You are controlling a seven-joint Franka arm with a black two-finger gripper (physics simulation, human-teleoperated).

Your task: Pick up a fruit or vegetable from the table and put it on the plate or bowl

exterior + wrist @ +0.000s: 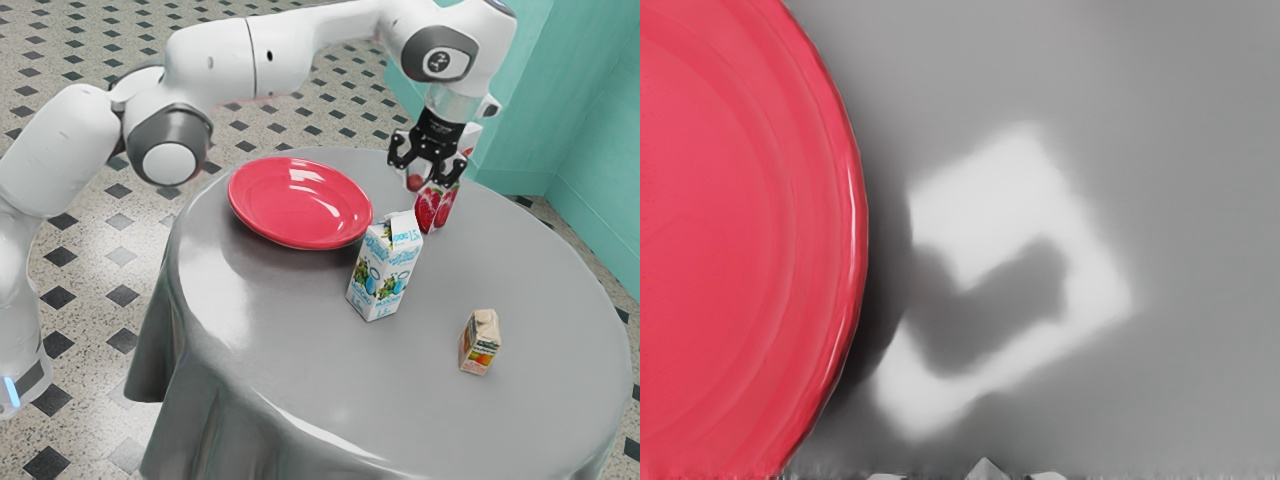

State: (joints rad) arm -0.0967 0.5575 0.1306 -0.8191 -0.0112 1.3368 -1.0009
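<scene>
A red plate (300,200) lies on the round grey table (300,380), toward the exterior view's left. Just beyond its right rim stands a red-and-white carton with strawberries printed on it (437,208). My gripper (432,168) hangs in front of that carton's upper part, its fingers closed on a small red round fruit. In the wrist view light reflected on the tabletop makes a blurred white rectangle (1010,290), beside the plate (730,240). I see no other loose fruit or vegetable.
A blue-and-white milk carton (385,268) stands close in front of the strawberry carton, near the plate's rim. A small orange juice carton (480,342) stands further toward the table's front right. A teal wall (590,90) rises behind the table.
</scene>
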